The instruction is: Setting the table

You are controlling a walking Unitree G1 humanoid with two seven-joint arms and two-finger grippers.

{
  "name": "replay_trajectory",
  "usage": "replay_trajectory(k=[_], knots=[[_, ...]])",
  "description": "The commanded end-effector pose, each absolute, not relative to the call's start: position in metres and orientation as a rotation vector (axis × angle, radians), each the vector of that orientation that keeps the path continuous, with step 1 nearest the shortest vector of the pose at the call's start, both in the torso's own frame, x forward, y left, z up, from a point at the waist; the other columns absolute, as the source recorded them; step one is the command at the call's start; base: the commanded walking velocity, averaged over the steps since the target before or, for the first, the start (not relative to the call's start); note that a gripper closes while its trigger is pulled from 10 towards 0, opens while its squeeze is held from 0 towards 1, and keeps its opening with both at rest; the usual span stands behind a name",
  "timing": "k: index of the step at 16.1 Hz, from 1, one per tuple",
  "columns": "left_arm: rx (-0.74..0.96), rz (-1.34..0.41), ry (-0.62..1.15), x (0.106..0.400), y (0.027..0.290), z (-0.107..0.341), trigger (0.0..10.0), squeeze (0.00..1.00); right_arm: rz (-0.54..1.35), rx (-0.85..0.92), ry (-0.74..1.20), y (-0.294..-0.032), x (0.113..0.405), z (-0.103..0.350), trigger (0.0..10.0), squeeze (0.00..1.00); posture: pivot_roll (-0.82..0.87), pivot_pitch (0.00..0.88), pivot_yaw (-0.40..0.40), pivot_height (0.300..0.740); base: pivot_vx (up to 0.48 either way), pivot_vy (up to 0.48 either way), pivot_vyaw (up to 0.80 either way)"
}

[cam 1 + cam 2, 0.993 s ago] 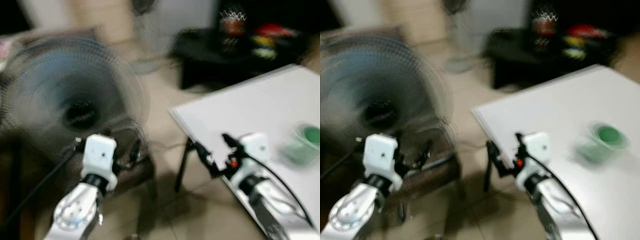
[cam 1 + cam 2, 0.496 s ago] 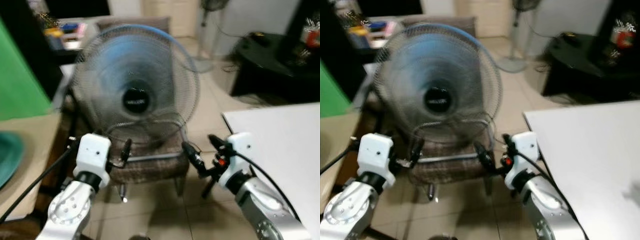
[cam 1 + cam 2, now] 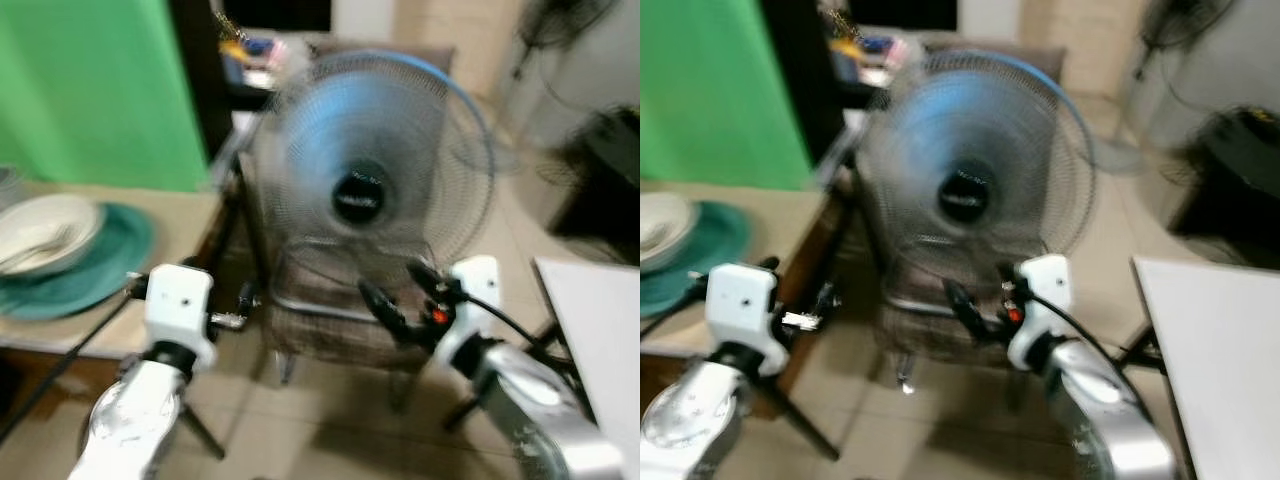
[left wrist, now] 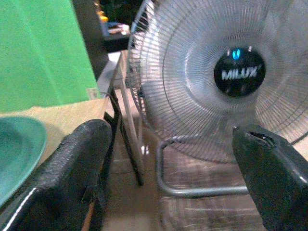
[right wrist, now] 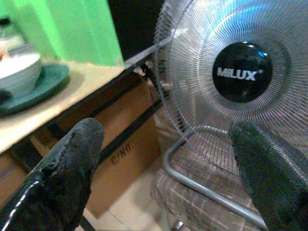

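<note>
Left gripper (image 4: pixel 168 183) and right gripper (image 5: pixel 166 178): fingers apart, empty, facing the fan (image 3: pixel 372 190). White bowl (image 3: pixel 45 228) on green plate (image 3: pixel 95 265) at 9 o'clock.

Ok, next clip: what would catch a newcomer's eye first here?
The big Milux fan dead ahead, standing on a checked stool between the two tables. To the robot's left, a bright green screen rises behind a wooden table carrying a white bowl on a teal plate. Both end effectors, left and right, are open and empty, pointing at the fan.
</note>
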State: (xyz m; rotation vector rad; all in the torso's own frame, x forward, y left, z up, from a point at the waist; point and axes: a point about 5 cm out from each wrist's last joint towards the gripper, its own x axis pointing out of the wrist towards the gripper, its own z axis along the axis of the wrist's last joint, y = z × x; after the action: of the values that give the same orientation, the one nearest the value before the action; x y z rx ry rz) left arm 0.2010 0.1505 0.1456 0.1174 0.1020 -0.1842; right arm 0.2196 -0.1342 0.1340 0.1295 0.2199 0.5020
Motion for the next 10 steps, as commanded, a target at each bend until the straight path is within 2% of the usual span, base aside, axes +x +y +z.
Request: replay_trajectory(k=[1,4,10], knots=[[0.143,-0.156,0.092,0.2000,0.1567,0.1498,10.0,0.00,0.511,0.148,0.213,-0.1318,0.2215,0.1344,10.0,1.00,0.09,0.000,-0.003,0.740,0.000,0.341,0.80],[0.141,-0.155,0.097,0.1974,0.1575,0.1493,10.0,0.00,0.526,0.147,0.216,-0.1290,0.2184,0.1328,10.0,1.00,0.09,0.000,-0.005,0.740,0.000,0.374,0.75],[0.166,-0.181,0.091,0.1997,0.1566,0.1520,10.0,0.00,0.424,0.120,0.220,-0.1367,0.2205,0.1317,10.0,1.00,0.09,0.000,-0.003,0.740,0.000,0.376,0.00]])
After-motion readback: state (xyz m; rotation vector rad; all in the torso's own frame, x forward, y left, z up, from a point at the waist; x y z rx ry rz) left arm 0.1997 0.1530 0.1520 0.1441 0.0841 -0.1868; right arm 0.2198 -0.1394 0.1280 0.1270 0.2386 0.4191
